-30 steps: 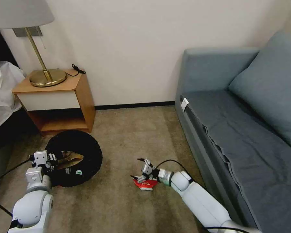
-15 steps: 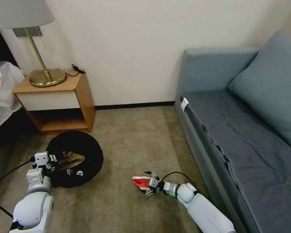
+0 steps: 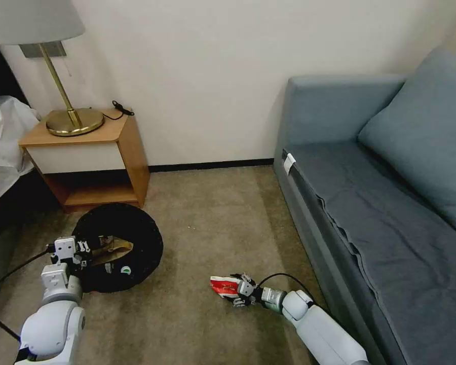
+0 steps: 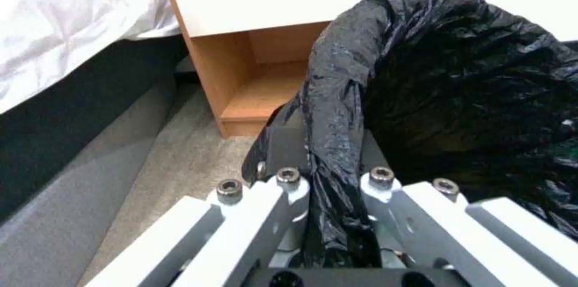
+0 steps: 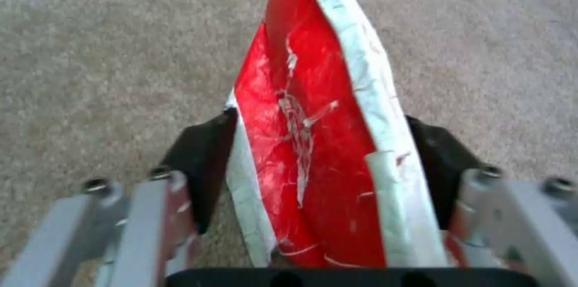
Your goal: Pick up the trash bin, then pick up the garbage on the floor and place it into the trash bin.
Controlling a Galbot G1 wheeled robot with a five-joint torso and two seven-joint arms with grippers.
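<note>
right gripper (image 3: 240,293) is closing on red-and-white packet (image 3: 224,286) low over the carpet (image 3: 207,223), packet's long axis pointing past the jaws toward trash bin (image 3: 137,228), well apart to its left; left gripper (image 3: 83,251) pinches bin rim.

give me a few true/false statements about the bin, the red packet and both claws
1. The left claw is shut on the rim of the trash bin. True.
2. The right claw is closing on the red-and-white packet. True.
3. The trash bin holds nothing. False: brown paper and other litter lie inside it.
4. The packet is already in the bin. False: it is between the right claw's fingers over the carpet, apart from the bin.
5. The bin sits on the sofa. False: it is near the nightstand.
</note>
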